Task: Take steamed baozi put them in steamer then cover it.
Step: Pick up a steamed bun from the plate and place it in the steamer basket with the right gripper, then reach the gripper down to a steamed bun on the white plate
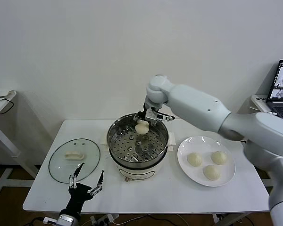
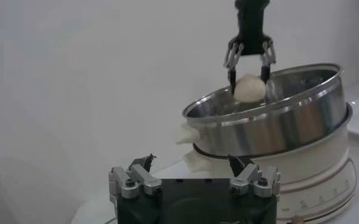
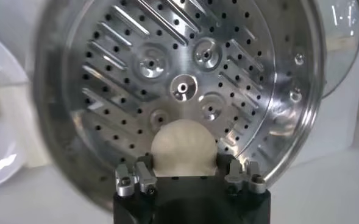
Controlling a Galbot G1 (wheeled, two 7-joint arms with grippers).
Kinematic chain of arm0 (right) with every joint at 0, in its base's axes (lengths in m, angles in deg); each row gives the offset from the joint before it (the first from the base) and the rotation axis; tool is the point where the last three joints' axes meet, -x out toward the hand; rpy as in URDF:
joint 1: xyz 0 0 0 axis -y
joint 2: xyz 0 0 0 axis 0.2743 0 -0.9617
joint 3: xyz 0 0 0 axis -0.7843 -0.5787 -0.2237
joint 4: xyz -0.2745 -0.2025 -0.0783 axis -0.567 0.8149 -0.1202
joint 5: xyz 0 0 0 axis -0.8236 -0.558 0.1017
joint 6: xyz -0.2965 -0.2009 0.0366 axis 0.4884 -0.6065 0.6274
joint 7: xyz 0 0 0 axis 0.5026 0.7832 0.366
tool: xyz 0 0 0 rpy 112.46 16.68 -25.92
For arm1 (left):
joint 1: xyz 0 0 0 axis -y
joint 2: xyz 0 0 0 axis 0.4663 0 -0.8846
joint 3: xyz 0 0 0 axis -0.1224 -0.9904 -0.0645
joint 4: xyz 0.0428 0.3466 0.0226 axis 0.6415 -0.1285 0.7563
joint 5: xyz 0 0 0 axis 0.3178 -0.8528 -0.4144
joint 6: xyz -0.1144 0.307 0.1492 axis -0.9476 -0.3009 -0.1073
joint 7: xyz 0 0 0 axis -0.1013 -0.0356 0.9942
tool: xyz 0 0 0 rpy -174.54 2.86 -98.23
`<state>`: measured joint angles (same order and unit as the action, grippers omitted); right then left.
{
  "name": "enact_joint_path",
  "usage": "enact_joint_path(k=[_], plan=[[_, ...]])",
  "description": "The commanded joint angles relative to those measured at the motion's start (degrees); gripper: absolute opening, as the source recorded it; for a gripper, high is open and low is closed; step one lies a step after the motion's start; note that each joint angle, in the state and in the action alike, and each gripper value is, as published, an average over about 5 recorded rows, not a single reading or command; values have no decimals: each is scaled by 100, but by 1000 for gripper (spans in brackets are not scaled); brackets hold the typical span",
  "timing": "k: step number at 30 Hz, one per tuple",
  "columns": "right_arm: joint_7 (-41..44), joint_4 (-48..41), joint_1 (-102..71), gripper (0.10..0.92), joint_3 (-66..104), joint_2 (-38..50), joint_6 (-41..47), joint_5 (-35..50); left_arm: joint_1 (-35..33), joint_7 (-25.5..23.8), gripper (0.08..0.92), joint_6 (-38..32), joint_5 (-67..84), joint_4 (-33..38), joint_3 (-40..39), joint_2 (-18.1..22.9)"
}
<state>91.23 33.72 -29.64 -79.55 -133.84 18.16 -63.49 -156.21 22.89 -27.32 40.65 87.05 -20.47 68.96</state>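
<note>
We hold a bun over the steamer

Our right hand (image 1: 142, 121) pinches one baozi (image 1: 141, 127) above the steamer (image 1: 137, 162) tray; three buns (image 1: 207, 165) wait on the plate (image 1: 184, 162). Our left hand (image 1: 86, 184) sits wide open, empty, near the glass lid (image 1: 59, 167).

Head view: high and in front, looking down over the whole white table (image 1: 179, 197), far enough to take in steamer (image 1: 137, 147), cover (image 1: 74, 159) and plate (image 1: 206, 161) together. Left wrist view: low near the table edge, facing sideways at the steamer's wall (image 2: 277, 128). Right wrist view: close above, aimed straight down into the perforated tray (image 3: 179, 85). Shared by all three: steamer and one baozi (image 1: 142, 127).
</note>
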Motion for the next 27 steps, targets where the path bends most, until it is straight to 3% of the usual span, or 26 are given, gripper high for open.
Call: enact_joint_path(k=[1,6,13,19,24,27], plan=[[-130,-649,-270,722,144,-480,-172,-453,4,1,823,-6,7,-3,15,11],[-210,-648,-289,811,223,-491,-211,-574,7,2,823,-9,8,-1,19,24],[155,325,71,822,225,106,-69,-59,-8,4,823,-12,7,17,46,38],[992,1457,805,823,-70,1296,926,1913,25,3,823,3,-1,6,-17,47],[1141,1702,1497,823,-693,2349,2857,3935,35,5,823,8,-12,23,-73,44],[1118,1595,1622,823,-1057,2892,3756,4614,21,7,823,-3,-18,17,-79,31]])
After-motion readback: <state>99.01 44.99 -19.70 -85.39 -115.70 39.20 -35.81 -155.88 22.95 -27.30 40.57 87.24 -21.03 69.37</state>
